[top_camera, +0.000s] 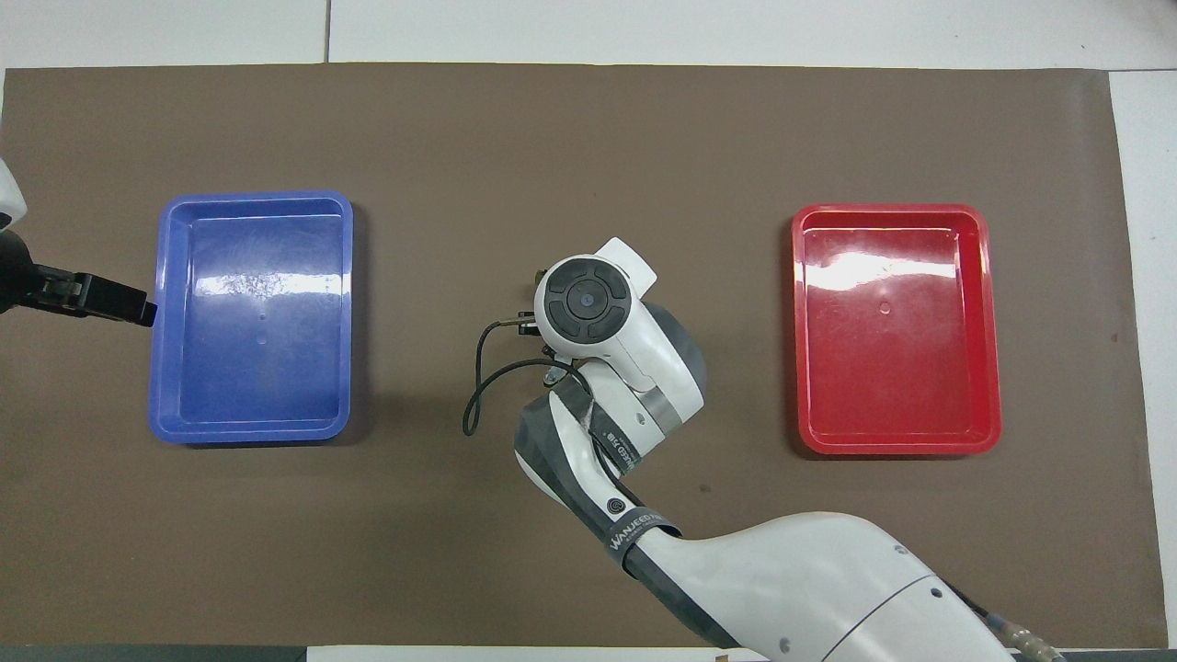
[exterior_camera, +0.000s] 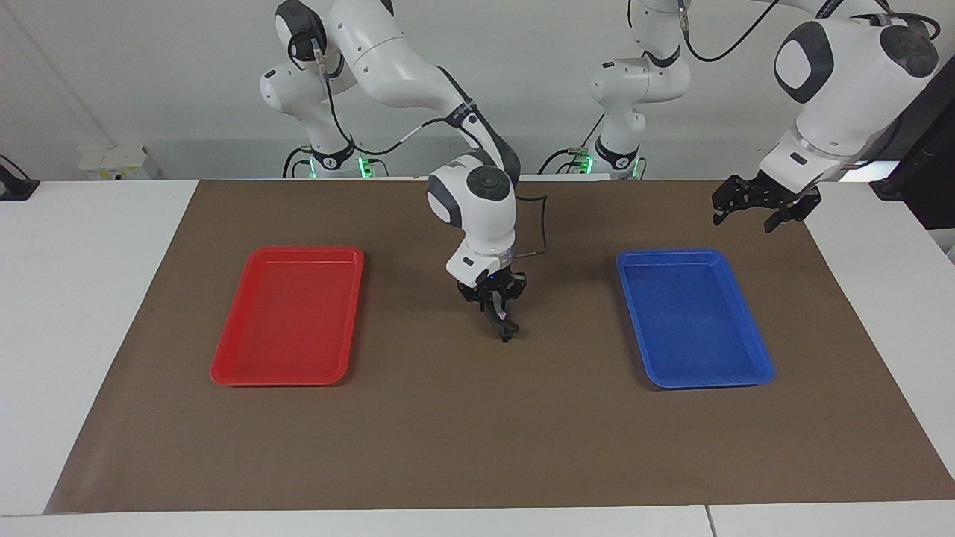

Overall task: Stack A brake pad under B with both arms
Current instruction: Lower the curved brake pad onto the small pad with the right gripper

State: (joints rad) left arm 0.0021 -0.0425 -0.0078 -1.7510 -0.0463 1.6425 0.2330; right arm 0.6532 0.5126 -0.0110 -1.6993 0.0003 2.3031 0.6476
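Observation:
My right gripper [exterior_camera: 502,319] is low over the middle of the brown mat, between the two trays. It is shut on B, the dark crescent piece [exterior_camera: 504,322], whose small pale spot shows between the fingers. A dark tip [exterior_camera: 506,335] sticks out on the mat just below the gripper; I cannot tell whether it belongs to B or to the A brake pad, which is otherwise hidden under the gripper. In the overhead view the right wrist [top_camera: 586,303] covers both pieces. My left gripper [exterior_camera: 746,218] is open and empty, raised high beside the blue tray; it also shows in the overhead view [top_camera: 129,308].
An empty blue tray [exterior_camera: 694,257] lies toward the left arm's end of the mat, also in the overhead view [top_camera: 164,303]. An empty red tray [exterior_camera: 291,255] lies toward the right arm's end, also in the overhead view [top_camera: 991,322]. White table borders the brown mat [exterior_camera: 477,432].

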